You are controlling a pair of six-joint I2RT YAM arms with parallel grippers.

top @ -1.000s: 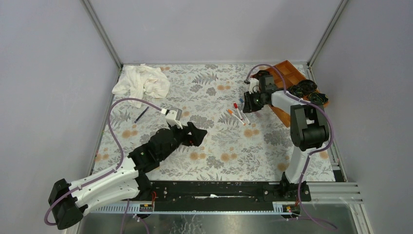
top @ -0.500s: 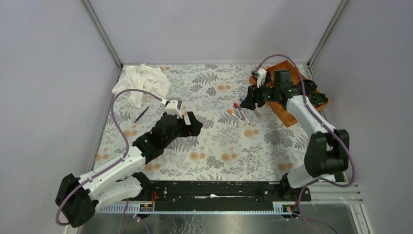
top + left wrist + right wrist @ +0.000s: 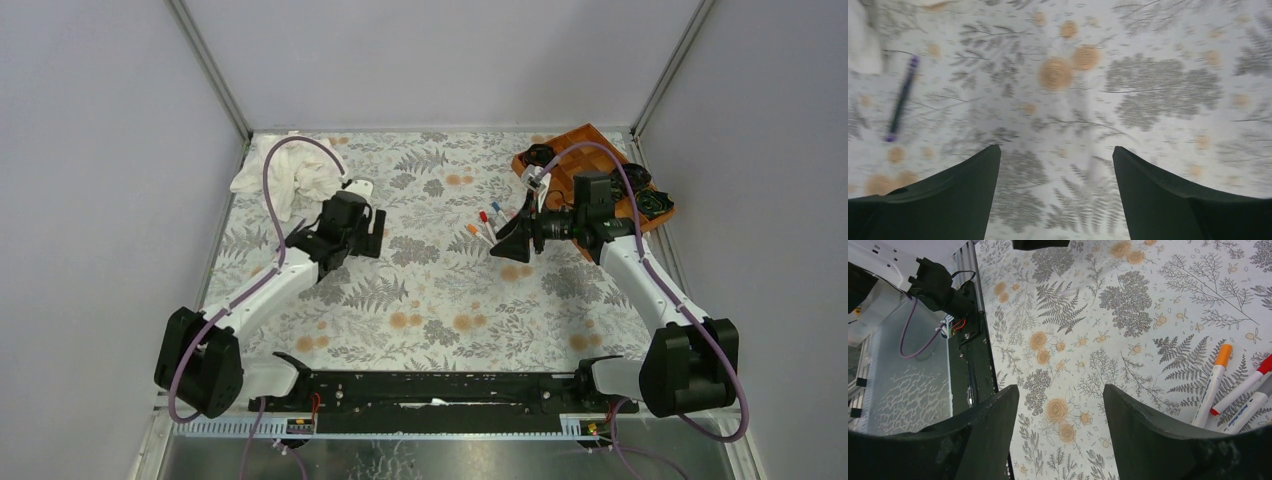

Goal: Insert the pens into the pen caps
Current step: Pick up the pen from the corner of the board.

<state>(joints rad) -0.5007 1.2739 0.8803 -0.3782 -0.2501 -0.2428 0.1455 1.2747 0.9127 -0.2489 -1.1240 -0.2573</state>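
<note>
Pen-grabbing stage, I'd say. Left tool (image 3: 368, 235) and right tool (image 3: 500, 248) both gape empty. Left next needs lining up over a pen (image 3: 1214, 385).

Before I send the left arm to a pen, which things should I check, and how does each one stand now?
1. Right gripper open and empty: ok.
2. Left gripper open and empty: ok.
3. Dark pen lined up with the left gripper: not ok. It lies flat off to one side, near the cloth.
4. Dark pen found for the left gripper: ok. It lies flat near the cloth, ahead of the gripper and off to one side.
5. Loose caps located: cannot tell. None shows clearly in any view.
</note>
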